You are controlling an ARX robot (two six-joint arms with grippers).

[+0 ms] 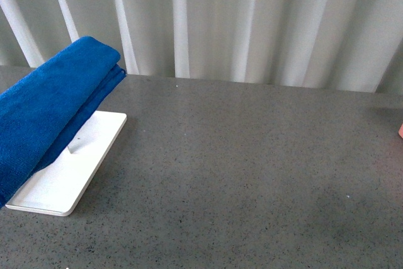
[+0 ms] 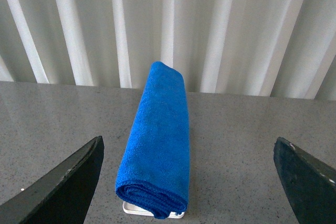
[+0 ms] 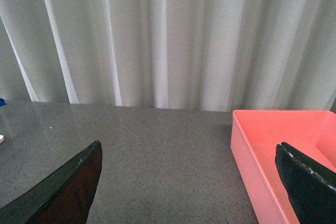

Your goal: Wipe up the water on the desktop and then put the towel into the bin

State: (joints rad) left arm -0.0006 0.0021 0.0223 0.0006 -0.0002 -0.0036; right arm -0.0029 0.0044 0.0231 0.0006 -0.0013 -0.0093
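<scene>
On flat white tray (image 1: 69, 184), speckled grey desktop (image 1: 252, 174): fluffy folded towel (image 1: 50, 111); L gripper (image 2: 187, 142), R gripper (image 3: 189, 144) wide

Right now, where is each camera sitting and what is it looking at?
Front view: on the body, sees desktop, towel on white tray; no arms.
Left wrist view: on left arm, faces towel; open left gripper shows.
Right wrist view: on right arm, faces pink bin; open right gripper shows.
Front and left wrist share the towel.

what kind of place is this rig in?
Likely a staged lab bench, not a home: speckled grey desktop backed by plain white curtain, holding a folded blue towel on a white tray and a pink bin.
</scene>
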